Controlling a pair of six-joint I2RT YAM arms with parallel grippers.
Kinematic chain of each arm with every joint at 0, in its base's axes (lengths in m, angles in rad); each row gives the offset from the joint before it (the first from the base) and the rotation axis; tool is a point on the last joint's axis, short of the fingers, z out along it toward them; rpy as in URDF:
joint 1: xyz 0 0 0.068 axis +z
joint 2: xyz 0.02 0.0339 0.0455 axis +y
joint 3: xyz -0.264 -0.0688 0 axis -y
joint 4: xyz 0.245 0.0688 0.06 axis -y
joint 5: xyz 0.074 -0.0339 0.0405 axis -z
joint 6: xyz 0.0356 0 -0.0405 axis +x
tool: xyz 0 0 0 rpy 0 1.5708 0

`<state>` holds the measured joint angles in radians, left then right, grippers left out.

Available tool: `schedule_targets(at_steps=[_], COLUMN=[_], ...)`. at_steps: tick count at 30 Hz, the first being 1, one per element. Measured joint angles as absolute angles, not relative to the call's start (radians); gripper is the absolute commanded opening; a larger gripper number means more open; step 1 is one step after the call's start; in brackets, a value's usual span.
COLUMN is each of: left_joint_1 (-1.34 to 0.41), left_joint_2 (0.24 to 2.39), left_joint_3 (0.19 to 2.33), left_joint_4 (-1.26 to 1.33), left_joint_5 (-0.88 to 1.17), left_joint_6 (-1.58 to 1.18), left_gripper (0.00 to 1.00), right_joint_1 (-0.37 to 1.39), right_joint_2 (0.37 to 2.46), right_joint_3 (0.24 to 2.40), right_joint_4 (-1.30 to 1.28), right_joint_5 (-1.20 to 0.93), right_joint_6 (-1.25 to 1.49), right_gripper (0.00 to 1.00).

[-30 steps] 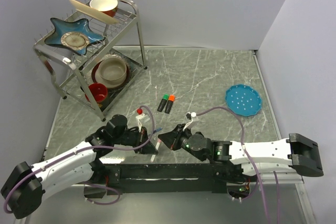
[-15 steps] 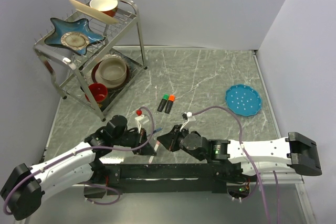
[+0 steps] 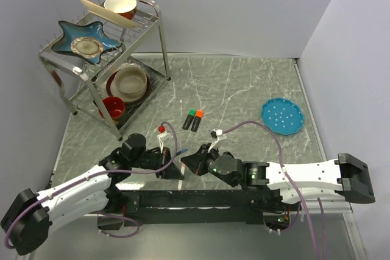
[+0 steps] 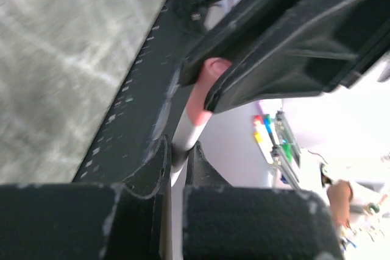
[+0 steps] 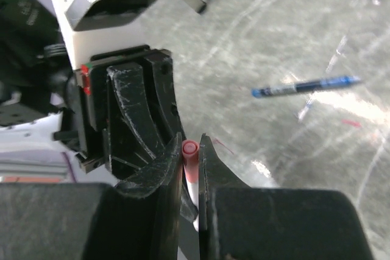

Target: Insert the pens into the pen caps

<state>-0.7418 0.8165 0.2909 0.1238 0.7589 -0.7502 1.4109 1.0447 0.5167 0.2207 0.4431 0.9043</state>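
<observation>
Slightly leftward of a second ago, the right gripper (image 5: 191,150) pinches a hollow pale pink cap (image 5: 189,148); the left gripper (image 4: 177,153) clamps the white-pink pen (image 4: 195,117) near the table's (image 3: 244,83) near edge, where their junction is visible; two stubby markers lie mid-table, a green-capped highlighter (image 3: 189,119) and an orange-capped highlighter (image 3: 196,120); one thin blue ballpoint (image 5: 304,84) lies nearby.

Even, bright overhead light, soft shadows, white glare patches on the grey tabletop (image 5: 323,98), left wrist view blurred close up, background blown out.
</observation>
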Motion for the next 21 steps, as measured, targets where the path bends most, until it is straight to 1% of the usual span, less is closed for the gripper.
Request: schedule_targets(at_steps=[7,14,15,17,19,20,21], left_joint_1=[-0.743,-0.744,-0.744,-0.744,-0.744,-0.743,-0.741], left_joint_2=[0.773,0.773,0.773,0.773,0.771,0.769,0.767], left_joint_3=[0.286,0.286,0.286,0.287,0.294,0.299,0.304], left_joint_4=[0.208,0.251,0.251,0.25,0.251,0.251,0.255], left_joint_5=[0.829,0.863,0.865,0.862,0.852,0.842,0.828], left_joint_6=[-0.791,-0.795,-0.791,-0.779,-0.768,-0.759,-0.753], left_gripper=[0.01,0.01,0.01,0.01,0.01,0.01,0.01], right_joint_1=[1.417,1.426,1.431,1.443,1.461,1.468,1.475], right_joint_2=[1.029,0.942,0.922,0.88,0.836,0.815,0.789], right_joint_3=[0.495,0.497,0.5,0.51,0.526,0.533,0.544], right_joint_4=[0.325,0.272,0.247,0.171,0.087,0.052,0.001], right_joint_5=[0.405,0.395,0.401,0.426,0.464,0.476,0.482], right_joint_6=[0.841,0.833,0.837,0.85,0.872,0.881,0.885], right_gripper=[0.0,0.0,0.06,0.22,0.31,0.41,0.46])
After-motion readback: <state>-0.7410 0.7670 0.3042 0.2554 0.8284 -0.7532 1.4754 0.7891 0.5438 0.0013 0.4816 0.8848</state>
